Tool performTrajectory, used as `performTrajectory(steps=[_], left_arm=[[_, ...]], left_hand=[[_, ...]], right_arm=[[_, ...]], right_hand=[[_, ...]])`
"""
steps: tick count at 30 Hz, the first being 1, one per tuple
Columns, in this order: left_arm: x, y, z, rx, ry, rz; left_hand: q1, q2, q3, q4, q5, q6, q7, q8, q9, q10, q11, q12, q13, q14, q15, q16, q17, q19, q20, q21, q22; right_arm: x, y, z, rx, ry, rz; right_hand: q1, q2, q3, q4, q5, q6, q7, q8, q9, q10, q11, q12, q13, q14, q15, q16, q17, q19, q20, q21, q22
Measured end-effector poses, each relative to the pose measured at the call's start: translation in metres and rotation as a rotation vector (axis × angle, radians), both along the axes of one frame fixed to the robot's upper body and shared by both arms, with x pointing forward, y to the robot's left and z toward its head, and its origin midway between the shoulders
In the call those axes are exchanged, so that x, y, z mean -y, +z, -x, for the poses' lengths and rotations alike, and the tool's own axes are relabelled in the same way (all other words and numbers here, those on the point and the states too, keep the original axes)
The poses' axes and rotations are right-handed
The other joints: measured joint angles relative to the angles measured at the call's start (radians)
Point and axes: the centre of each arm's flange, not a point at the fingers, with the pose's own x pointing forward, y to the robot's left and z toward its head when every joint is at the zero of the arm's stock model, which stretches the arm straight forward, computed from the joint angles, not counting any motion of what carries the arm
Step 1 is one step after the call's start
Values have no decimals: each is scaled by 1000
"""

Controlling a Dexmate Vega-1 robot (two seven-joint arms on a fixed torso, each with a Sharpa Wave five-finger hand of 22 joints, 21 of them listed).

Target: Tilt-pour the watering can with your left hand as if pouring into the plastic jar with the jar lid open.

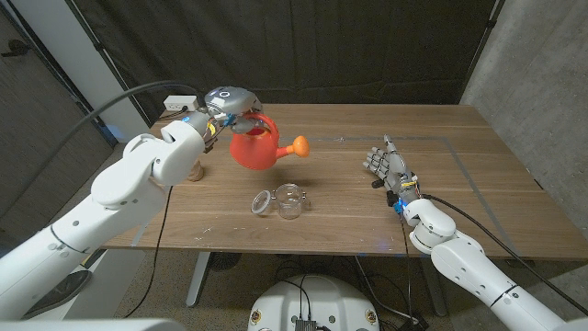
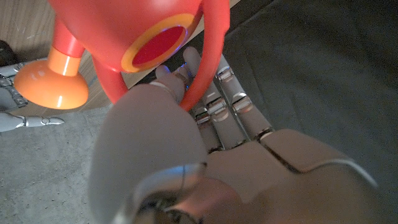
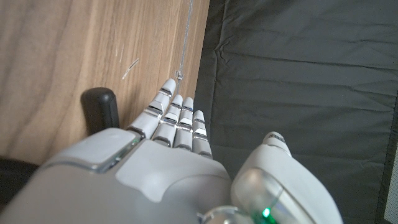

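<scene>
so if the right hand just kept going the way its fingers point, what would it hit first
Probably the red watering can: the right hand points left across the table, toward it. Depth is hard to judge.

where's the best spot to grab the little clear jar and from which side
Grip the plastic jar around its side wall, coming from the robot's right. It stands upright with its mouth open, so the wall is the plain hold. Its lid lies close on the robot's left side, blocking that approach, and the free right hand is already on the open side.
</scene>
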Motion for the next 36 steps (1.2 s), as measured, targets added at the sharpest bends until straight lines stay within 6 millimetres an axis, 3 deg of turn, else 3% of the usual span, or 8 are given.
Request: performTrajectory(steps=[4,13,22,36], left_arm=[[-4,-1,-6,-23,-5,51],[-12,-3,-22,-63,-17,140],[-21,-7,-45,-103,-40,237],[-28,-22,-84,-150,-86,388]], left_hand=[[-16,-3,18,-5,0,-17,12,-7,20,12,12,-36,-25,0,1,-1,-61,17,-1,0,-4],[-45,6,32,-18,0,-39,7,-5,51,16,15,-89,-86,-6,17,-4,-142,27,3,0,-4],[-47,3,49,-18,0,-41,8,-1,54,25,6,-115,-119,-10,31,-3,-179,37,4,-4,-4],[-63,5,61,-22,-1,-41,8,-1,57,38,4,-147,-151,-20,34,0,-218,33,8,-8,-4]], right_arm=[[-1,6,-1,1,6,12],[-2,18,-4,-2,12,35],[-6,29,-8,-4,20,53],[-10,29,-17,-16,29,68]], right_hand=[[0,0,0,0,0,0,0,0,0,0,0,0,0,0,0,0,0,0,0,0,0],[0,0,0,0,0,0,0,0,0,0,0,0,0,0,0,0,0,0,0,0,0],[0,0,-4,-4,0,0,0,0,0,0,0,0,0,0,0,0,0,0,0,-7,0],[0,0,-4,-4,0,0,0,0,0,0,0,0,0,2,2,0,0,0,0,-6,0]])
